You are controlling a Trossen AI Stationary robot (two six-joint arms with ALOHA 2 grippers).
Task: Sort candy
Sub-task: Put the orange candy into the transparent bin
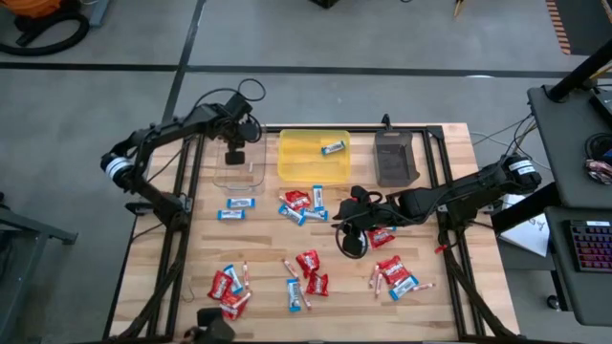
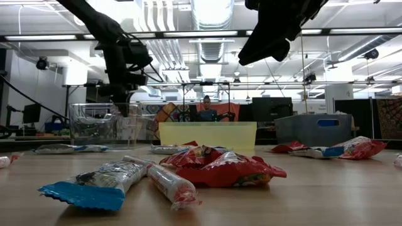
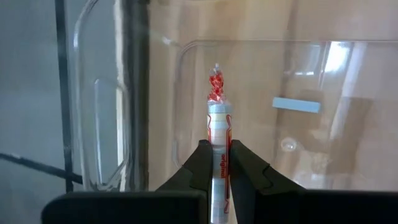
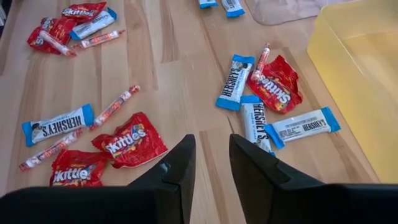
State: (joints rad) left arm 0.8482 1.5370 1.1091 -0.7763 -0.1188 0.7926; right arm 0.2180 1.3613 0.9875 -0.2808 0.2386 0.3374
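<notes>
Two arms are working over the tabletop. We are seeing the left claw clenching a thin pinkish stick above the clear tray, near the tabletop's far left corner. The right claw is hovering over the tabletop's middle, fingers parted and gripping nothing. Candy is lying scattered across the wood, and one blue-and-white bar is sitting in the yellow tray.

A pale wooden plank worktop stands on grey concrete floor, under long ceiling strip lights.
</notes>
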